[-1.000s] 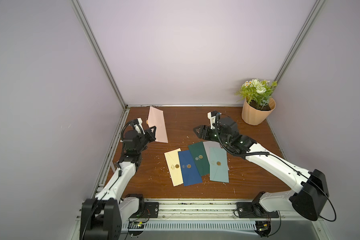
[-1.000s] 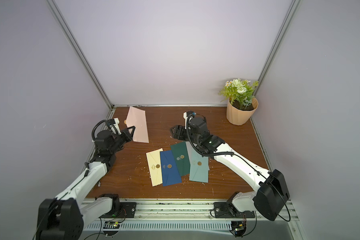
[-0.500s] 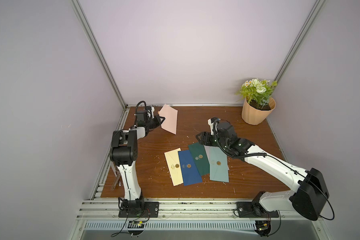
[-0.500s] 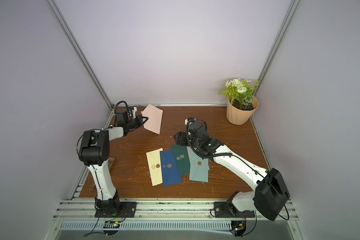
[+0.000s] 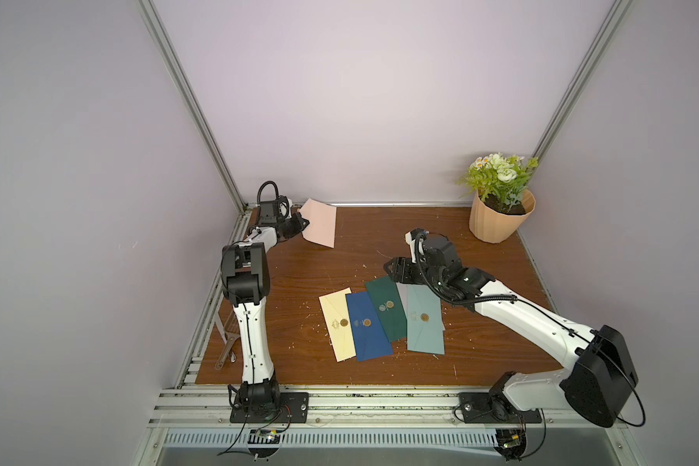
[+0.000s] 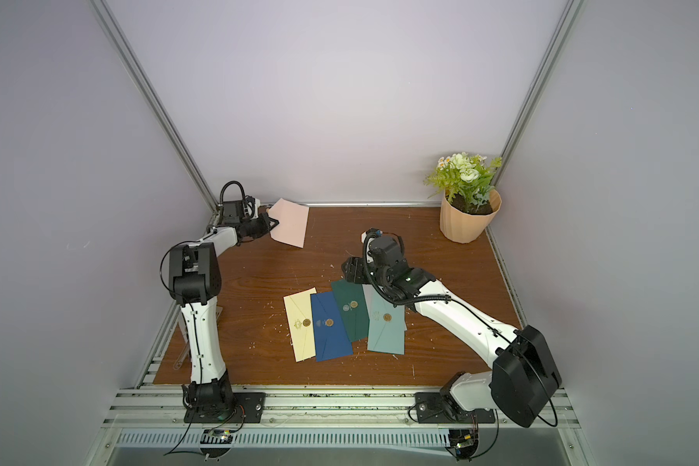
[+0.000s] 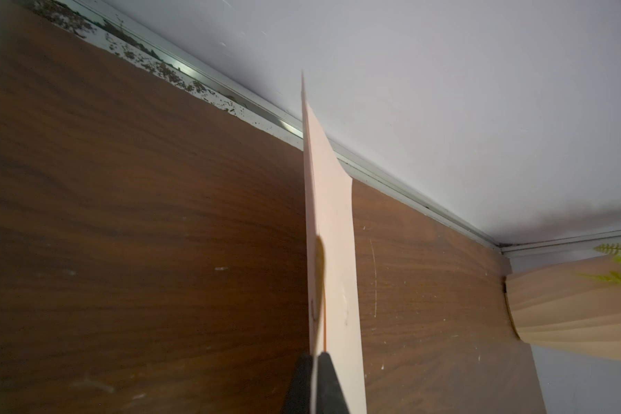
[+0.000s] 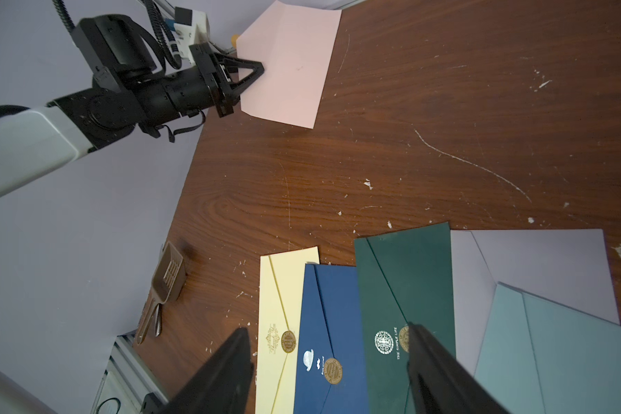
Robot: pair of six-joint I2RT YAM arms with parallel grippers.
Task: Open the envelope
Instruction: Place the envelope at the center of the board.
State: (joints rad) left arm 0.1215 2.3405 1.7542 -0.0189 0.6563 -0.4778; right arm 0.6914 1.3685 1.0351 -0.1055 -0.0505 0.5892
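Observation:
A pale pink envelope (image 5: 320, 224) (image 6: 290, 222) hangs tilted above the back left corner of the wooden table (image 5: 340, 262). My left gripper (image 5: 303, 226) (image 6: 274, 223) is shut on its near edge. In the left wrist view the envelope (image 7: 332, 233) stands edge-on, pinched between the two black fingertips (image 7: 328, 372). My right gripper (image 5: 392, 269) (image 6: 348, 269) hovers open over the back of a fan of envelopes, holding nothing. The right wrist view shows the gripper (image 8: 327, 331) above the blue envelope (image 8: 332, 322), with the pink envelope (image 8: 287, 68) far off.
Flat on the table lie cream (image 5: 335, 324), blue (image 5: 367, 331), dark green (image 5: 386, 308) and grey-teal (image 5: 425, 324) envelopes with gold seals. A potted plant (image 5: 500, 220) stands at the back right. A brown scoop (image 5: 229, 335) lies by the left rail.
My left arm has swung the pink envelope back into the far left corner, mostly in the first half second. My right gripper has dropped slightly toward the fan of envelopes.

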